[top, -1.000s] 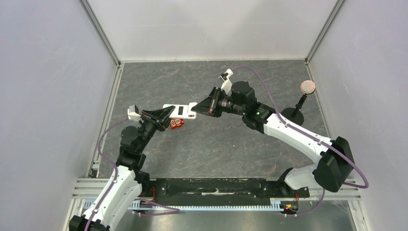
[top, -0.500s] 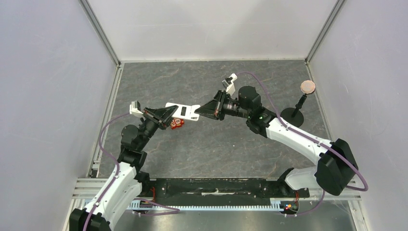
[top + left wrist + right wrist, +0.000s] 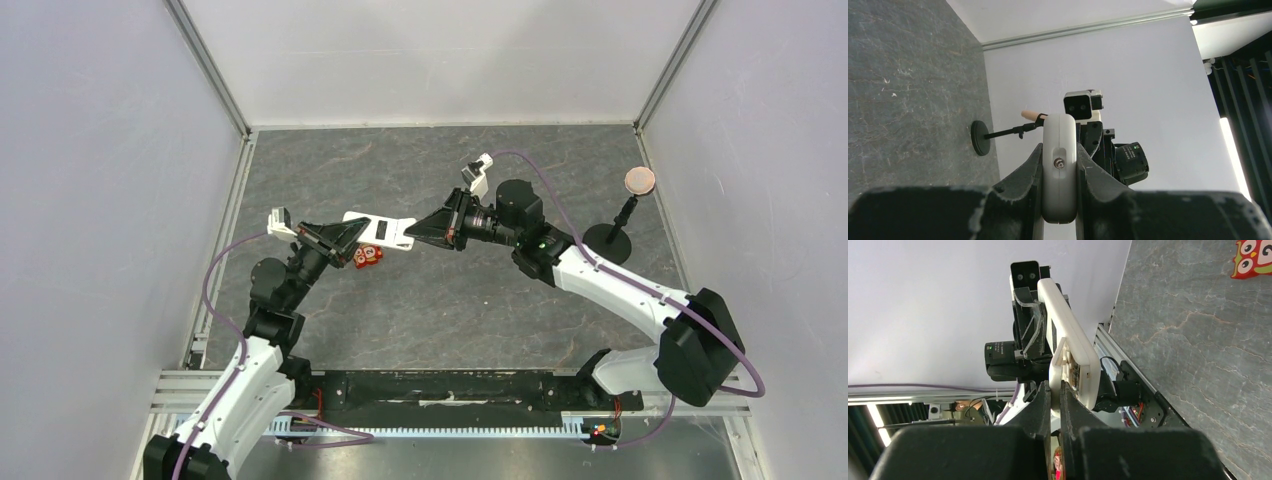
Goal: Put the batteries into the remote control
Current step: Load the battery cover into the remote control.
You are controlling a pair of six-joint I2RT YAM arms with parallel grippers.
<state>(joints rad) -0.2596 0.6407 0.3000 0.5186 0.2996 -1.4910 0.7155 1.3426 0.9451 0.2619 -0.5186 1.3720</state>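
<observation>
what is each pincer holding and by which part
Both hold the remote control: the left pincer clamps one end between its fingers, and the right pincer pinches the battery cover at the opposite end.

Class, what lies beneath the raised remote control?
Roughly beneath the remote control: grey table and a small red owl-printed item. The left claw covers part of it.

**A:** What differs from one second earlier?

**B:** The right gripper [image 3: 414, 236] sits slightly closer to the right edge of the worktop [image 3: 450, 300]. Its wrist is rolled, so the fingers appear narrower from above. The right wrist camera [image 3: 478, 172] lies farther from the far edge.

**A:** And the remote control [image 3: 382, 230]?

**B:** It is displaced slightly rightward. The left gripper [image 3: 350, 234] follows, and the left wrist camera [image 3: 279, 221] lies nearer the far edge.
</observation>
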